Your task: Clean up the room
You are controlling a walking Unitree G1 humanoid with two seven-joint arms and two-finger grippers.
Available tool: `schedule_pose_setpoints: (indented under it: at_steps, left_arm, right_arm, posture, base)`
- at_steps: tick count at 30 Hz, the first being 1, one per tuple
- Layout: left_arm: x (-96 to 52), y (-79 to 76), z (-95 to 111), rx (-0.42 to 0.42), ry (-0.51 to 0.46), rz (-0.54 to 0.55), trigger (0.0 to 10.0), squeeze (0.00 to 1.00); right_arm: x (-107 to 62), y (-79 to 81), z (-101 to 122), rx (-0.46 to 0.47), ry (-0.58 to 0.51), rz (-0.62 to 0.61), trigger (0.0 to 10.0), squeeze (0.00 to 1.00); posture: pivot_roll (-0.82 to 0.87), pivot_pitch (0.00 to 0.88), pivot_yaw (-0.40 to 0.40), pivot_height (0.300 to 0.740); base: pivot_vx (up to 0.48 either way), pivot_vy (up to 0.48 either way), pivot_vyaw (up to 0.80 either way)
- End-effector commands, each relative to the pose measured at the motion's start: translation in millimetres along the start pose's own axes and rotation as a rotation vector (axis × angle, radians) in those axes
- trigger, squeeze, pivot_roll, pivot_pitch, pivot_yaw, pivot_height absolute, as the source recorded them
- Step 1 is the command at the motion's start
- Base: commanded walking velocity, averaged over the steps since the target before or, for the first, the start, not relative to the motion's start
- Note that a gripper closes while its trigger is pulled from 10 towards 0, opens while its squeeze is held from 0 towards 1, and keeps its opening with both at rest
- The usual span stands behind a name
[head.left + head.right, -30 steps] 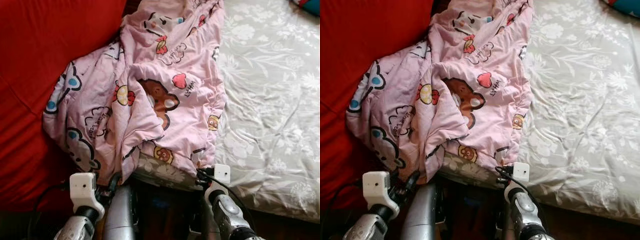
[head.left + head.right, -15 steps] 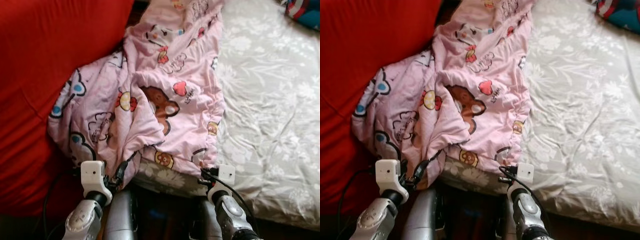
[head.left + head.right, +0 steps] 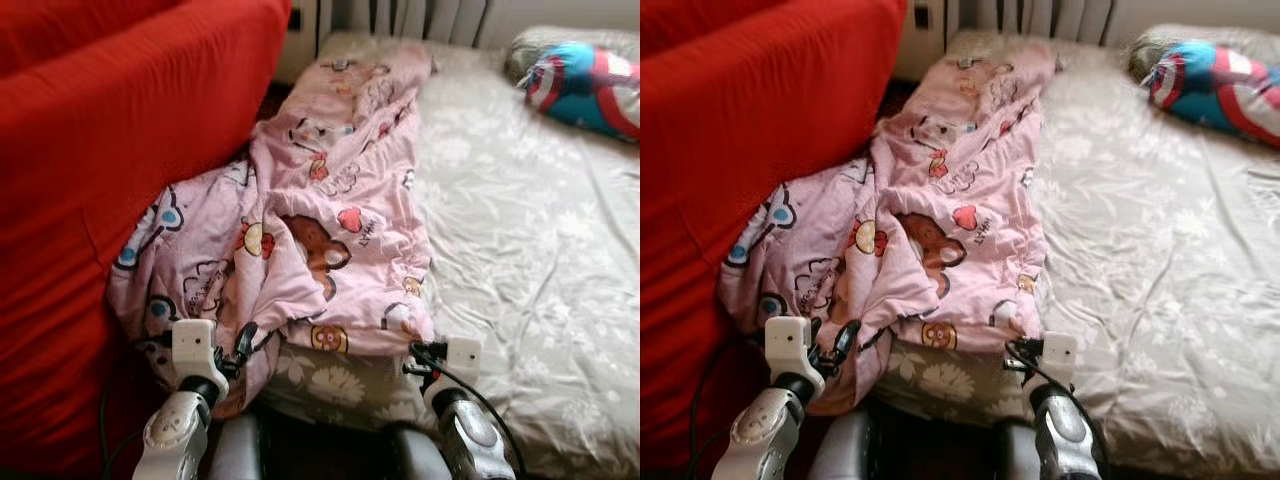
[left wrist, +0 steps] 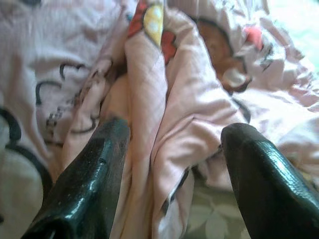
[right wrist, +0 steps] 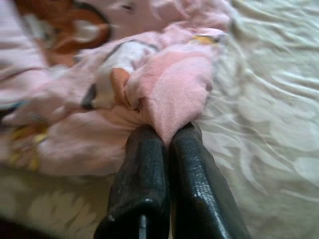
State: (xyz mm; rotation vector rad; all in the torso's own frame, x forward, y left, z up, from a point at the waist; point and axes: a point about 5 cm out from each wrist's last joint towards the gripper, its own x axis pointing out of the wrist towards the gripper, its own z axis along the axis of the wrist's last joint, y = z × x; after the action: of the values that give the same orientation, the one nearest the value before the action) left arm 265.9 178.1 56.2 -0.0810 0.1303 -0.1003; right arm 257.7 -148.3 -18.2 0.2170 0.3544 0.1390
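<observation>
While the robot stands at the bed's foot, each view is keyed below.

Head views, scene: a pink blanket (image 3: 330,230) lies crumpled along the left side of the bed (image 3: 520,260), from the foot up toward the head, partly spilling against a red sofa (image 3: 110,150); a blue-and-red pillow (image 3: 585,85) rests at the far right corner.

Head views, arms: the left gripper (image 3: 243,343) sits at the blanket's lower left fold; the right gripper (image 3: 1018,352) sits at its lower right corner, at the mattress edge.

Left wrist view: the two fingers (image 4: 89,184) stand wide apart, with a thick fold of blanket (image 4: 164,124) running between them; nothing is clamped.

Right wrist view: the fingers (image 5: 144,194) are pressed together on a small tip of blanket (image 5: 174,99), the grey sheet (image 5: 269,124) beside it.

Stage (judged): taking hold of the near edge in order to spread or fold the blanket.

Risk 1: the right pinch holds little cloth, so a pull may slip it free.

Risk 2: closing the left fingers on a bunched fold, not the edge, may leave the blanket twisted.

Risk 3: the sheet may be dragged along if caught.
</observation>
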Motion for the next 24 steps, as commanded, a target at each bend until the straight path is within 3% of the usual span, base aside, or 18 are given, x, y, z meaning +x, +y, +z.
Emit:
schedule_pose_setpoints:
  at_steps: [1, 7, 19, 24]
  left_arm:
    - [0.6, 2.0, -3.8, 0.012, 0.010, -0.001, 10.0, 0.00]
    - [3.5, 3.0, -7.4, 0.020, 0.010, -0.004, 10.0, 0.00]
    - [9.5, 9.0, -17.0, 0.042, 0.039, -0.009, 10.0, 0.00]
    - [8.0, 13.4, -26.4, 0.065, 0.090, 0.006, 10.0, 0.00]
  right_arm:
    - [-2.8, 2.7, -2.5, -0.011, -0.008, 0.021, 10.0, 0.00]
    - [-3.0, 4.6, -2.8, -0.032, -0.011, -0.002, 10.0, 0.00]
    - [-0.1, 8.8, 3.9, -0.023, -0.045, -0.028, 10.0, 0.00]
    - [-0.3, 6.0, 3.6, -0.026, -0.039, -0.039, 10.0, 0.00]
  posture:
    - [-0.02, 0.036, -0.048, 0.631]
    - [-0.02, 0.017, -0.037, 0.646]
    - [-0.02, 0.013, -0.024, 0.736]
    - [-0.02, 0.015, -0.018, 0.740]
  base:
    - [0.000, 0.000, 0.00]
    - [0.000, 0.000, 0.00]
    - [0.000, 0.000, 0.00]
    - [0.000, 0.000, 0.00]
